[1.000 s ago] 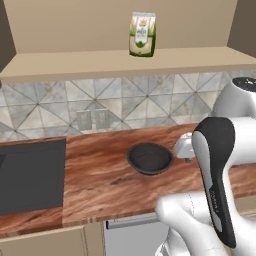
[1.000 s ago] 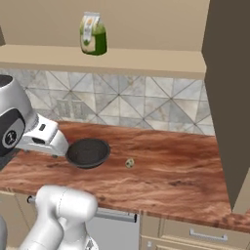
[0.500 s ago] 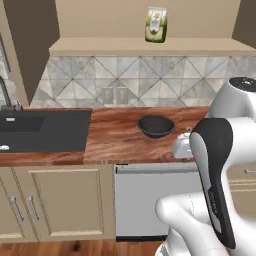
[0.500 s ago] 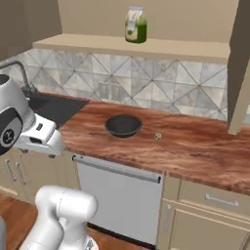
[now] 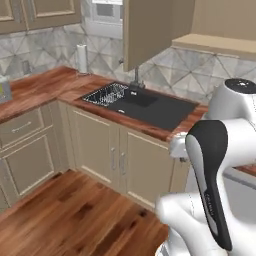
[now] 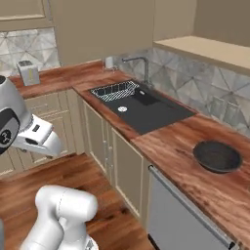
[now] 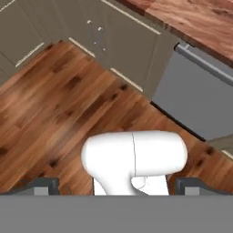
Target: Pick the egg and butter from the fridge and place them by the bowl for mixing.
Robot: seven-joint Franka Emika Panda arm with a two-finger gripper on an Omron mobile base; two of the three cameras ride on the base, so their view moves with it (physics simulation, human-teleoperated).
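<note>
One black bowl (image 6: 217,156) on counter; no readable labels; tool (image 7: 116,184) wide open, empty

dark sink (image 6: 146,108) set in wooden counter (image 6: 180,146), dish rack (image 6: 115,91) inside, toaster (image 6: 28,73)

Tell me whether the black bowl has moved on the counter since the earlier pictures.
No. The bowl sits on the same counter stretch right of the sink; the base drove, shifting the whole view.
</note>
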